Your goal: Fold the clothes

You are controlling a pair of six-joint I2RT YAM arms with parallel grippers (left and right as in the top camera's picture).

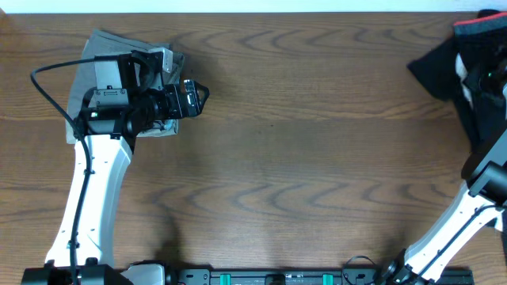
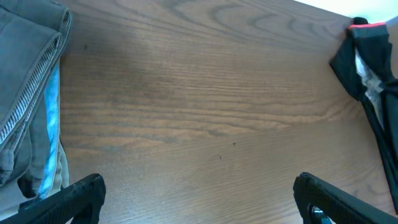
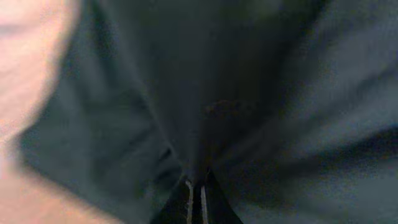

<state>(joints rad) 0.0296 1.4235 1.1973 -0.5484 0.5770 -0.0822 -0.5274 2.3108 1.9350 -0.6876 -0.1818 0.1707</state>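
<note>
A heap of black clothes (image 1: 444, 71) with a red band (image 1: 479, 24) lies at the table's far right corner. The left wrist view shows the same black heap (image 2: 373, 112) with a bit of white cloth (image 2: 365, 70) in it. My right gripper (image 3: 198, 186) is shut, pinching a fold of the black cloth (image 3: 249, 74), which bunches up at the fingertips. From overhead the right gripper (image 1: 491, 79) is buried in the heap. A folded grey garment (image 1: 103, 43) lies at the far left, also seen in the left wrist view as the grey garment (image 2: 25, 74). My left gripper (image 1: 202, 95) hangs open and empty just right of it, over bare wood.
The wooden table (image 1: 301, 158) stretches between the two arms. The left arm's body (image 1: 119, 111) covers part of the grey garment. The table's far edge (image 1: 317, 11) runs close behind the black heap.
</note>
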